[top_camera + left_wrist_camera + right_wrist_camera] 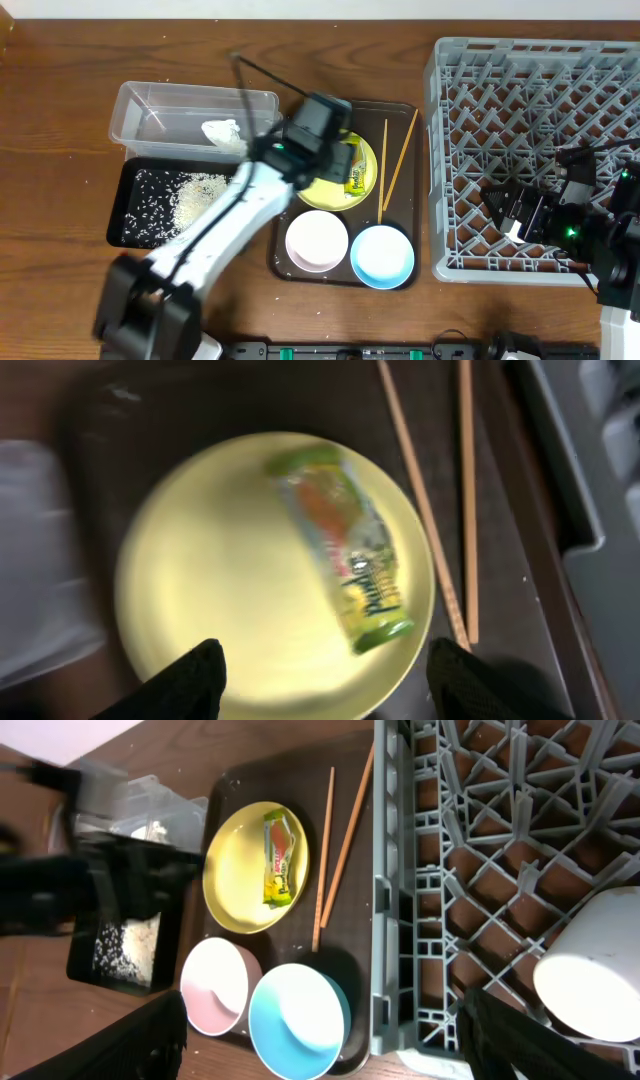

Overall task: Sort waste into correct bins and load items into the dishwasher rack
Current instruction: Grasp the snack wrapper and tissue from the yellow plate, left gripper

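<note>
**Snack wrapper (345,555) on yellow plate (210,590), not gripped**

Left gripper (326,668) hovers over the plate, jaws wide, nothing held. Right gripper (322,1038) is above the dishwasher rack (420,870), jaws wide, empty. Tissue (222,131) sits in the clear tub (150,100), rice (195,193) in the black tray (122,215). Chopsticks (396,165) lie just beside the plate.

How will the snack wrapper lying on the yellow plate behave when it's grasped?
The wrapper looks thin and glossy: probably floppy, light, somewhat slippery. Lying flat on the smooth plate, it may slide rather than lift when the left end effector closes.
</note>
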You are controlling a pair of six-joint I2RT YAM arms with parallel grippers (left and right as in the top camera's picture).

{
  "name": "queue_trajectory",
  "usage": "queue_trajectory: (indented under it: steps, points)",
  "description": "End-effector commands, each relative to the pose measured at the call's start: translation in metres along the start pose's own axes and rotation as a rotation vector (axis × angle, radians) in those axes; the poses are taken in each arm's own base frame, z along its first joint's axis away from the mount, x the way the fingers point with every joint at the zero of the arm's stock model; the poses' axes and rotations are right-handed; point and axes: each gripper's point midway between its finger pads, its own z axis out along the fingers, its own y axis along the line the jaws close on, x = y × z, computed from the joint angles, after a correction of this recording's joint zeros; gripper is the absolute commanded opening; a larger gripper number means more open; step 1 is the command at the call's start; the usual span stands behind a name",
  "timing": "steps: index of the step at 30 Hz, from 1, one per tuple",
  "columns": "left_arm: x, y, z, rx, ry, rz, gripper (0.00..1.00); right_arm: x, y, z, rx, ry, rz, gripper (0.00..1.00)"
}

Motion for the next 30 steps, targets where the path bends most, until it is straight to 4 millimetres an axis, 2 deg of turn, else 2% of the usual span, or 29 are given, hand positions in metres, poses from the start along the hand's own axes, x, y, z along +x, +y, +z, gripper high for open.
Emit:
queue_trajectory:
  steps: [1,5,9,12,14,15,18,22,24,26,28,30]
  points:
    - [0.025,-0.008,0.042,-0.011,0.097,0.020,0.67,-0.002,0.002,-0.003,-0.002,-0.008,-0.014,0.85]
    - [0.042,-0.012,0.072,-0.017,0.151,0.038,0.66,-0.001,0.002,-0.003,-0.002,-0.004,-0.012,0.85]
    - [0.055,-0.006,0.090,-0.035,0.194,0.035,0.54,0.000,0.002,-0.003,-0.002,0.000,-0.009,0.85]
    - [0.057,-0.006,0.093,-0.037,0.203,0.034,0.36,0.000,0.002,-0.003,-0.002,0.000,-0.009,0.85]
    - [0.054,-0.006,0.089,-0.035,0.196,0.034,0.13,0.000,0.002,-0.003,-0.002,0.000,-0.009,0.85]
    - [0.051,-0.006,0.084,-0.034,0.191,0.031,0.06,0.000,0.002,-0.003,-0.002,0.000,-0.009,0.85]
    - [0.033,-0.006,0.056,-0.028,0.143,-0.005,0.06,0.001,0.001,-0.003,-0.001,0.002,-0.009,0.85]
    - [-0.005,0.004,-0.006,-0.014,0.009,-0.050,0.06,0.001,0.001,-0.003,-0.001,0.002,-0.015,0.85]
    - [-0.021,0.018,-0.038,-0.017,-0.066,-0.085,0.06,0.001,0.001,-0.003,-0.001,0.003,-0.015,0.85]
    - [-0.033,0.041,-0.067,-0.035,-0.135,-0.136,0.06,0.001,0.001,-0.003,-0.001,0.003,-0.015,0.85]
    - [-0.039,0.067,-0.087,-0.066,-0.180,-0.191,0.06,0.001,0.001,-0.003,-0.001,0.003,-0.014,0.85]
    - [-0.042,0.096,-0.098,-0.105,-0.206,-0.250,0.06,0.001,0.001,-0.003,-0.001,0.003,-0.014,0.85]
